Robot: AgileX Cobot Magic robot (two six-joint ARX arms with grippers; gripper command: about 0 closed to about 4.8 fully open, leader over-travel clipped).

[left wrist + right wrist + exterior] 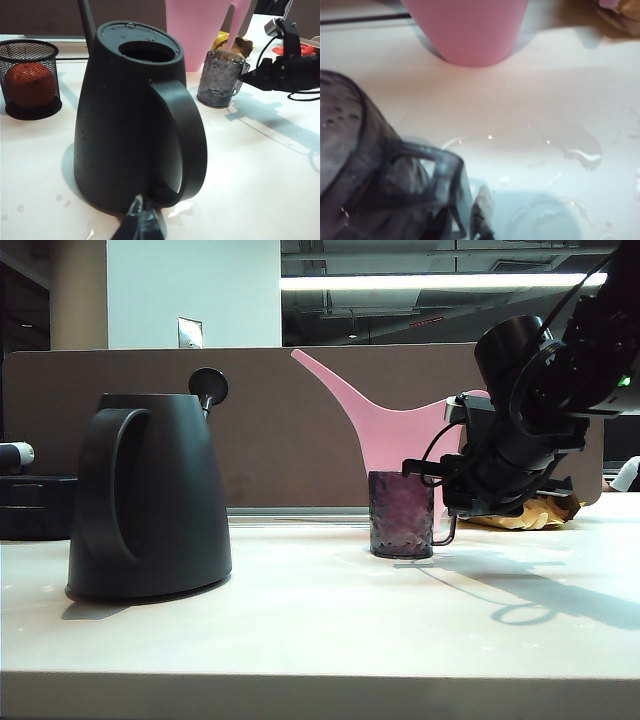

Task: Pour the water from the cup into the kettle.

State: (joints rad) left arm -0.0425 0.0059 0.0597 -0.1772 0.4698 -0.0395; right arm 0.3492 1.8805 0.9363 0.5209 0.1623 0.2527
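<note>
Purple glass: the cup (401, 514) is of dark, see-through, dimpled material and stands upright on the table (320, 630), well apart from the kettle (150, 500), with its thin handle turned to the right gripper (432, 472).
Black plastic: the kettle stands upright on the left part of the table; its round top hole is seen open in the left wrist view.
Right gripper: it is placed at the handle side of the cup. In the right wrist view the handle (432, 170) is seen very near, with a fingertip (482, 210) just beside it. Whether the jaws are closed on the handle or parted cannot be told.
Left gripper: only a small dark tip (140, 222) is shown, near the base of the kettle on its loop-handle side; it is shut, and nothing is seen to be held.
Relation for the next move: the kettle lies to the left of the cup in the exterior view, so the cup must be carried sideways across the bare table. The right arm is judged the nearer one.
Hidden: the water level in the cup is not readable. Some wet spots are seen on the table.
Behind: a pink watering can (400, 440) stands just behind the cup.
</note>
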